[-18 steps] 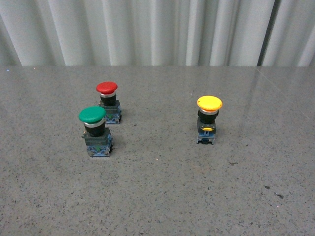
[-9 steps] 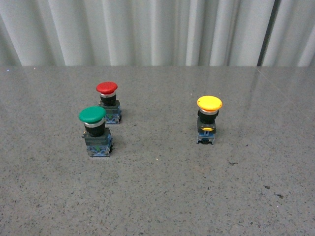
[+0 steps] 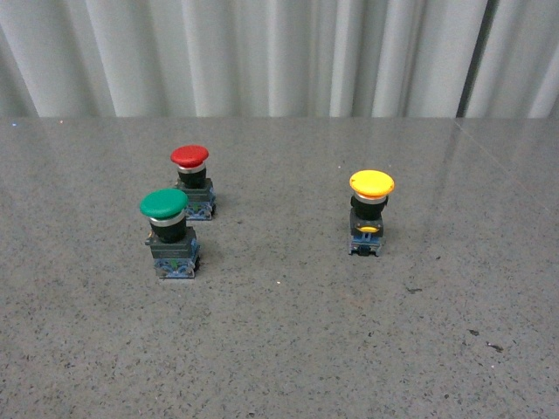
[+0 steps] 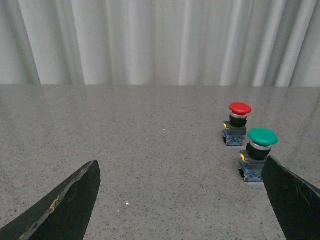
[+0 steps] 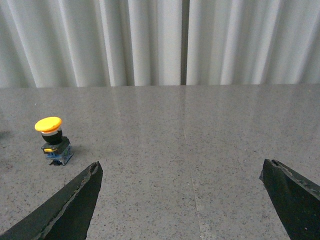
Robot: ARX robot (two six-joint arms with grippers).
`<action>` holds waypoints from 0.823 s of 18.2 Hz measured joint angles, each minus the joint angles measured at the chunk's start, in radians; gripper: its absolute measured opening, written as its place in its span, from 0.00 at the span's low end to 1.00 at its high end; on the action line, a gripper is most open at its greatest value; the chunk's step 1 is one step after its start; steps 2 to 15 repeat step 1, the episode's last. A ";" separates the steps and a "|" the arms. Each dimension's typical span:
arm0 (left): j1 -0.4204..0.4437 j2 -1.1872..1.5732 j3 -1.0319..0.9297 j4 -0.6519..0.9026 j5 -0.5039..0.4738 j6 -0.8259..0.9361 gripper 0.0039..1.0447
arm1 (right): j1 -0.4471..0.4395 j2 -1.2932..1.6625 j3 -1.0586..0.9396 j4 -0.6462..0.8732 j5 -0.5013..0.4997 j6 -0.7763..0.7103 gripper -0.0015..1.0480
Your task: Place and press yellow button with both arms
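Grey table (image 3: 279, 349), curtain behind. Your right gripper (image 5: 182, 210) sits nearer the upright yellow button (image 3: 370, 212); both grippers spread, empty.

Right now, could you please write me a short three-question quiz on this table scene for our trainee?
1. True or false: the yellow button stands upright, apart from the other two.
2. Which button is nearer the robot: (a) the green button or (b) the red button?
3. Fill in: both the left gripper and the right gripper are ____ and hold nothing.

Key: 1 true; 2 a; 3 open.
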 joint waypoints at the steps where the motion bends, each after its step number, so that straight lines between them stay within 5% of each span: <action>1: 0.000 0.000 0.000 0.000 0.000 0.000 0.94 | 0.000 0.000 0.000 0.000 0.000 0.000 0.94; 15: 0.000 0.000 0.000 0.000 0.000 0.000 0.94 | 0.000 0.000 0.000 0.000 0.000 0.000 0.94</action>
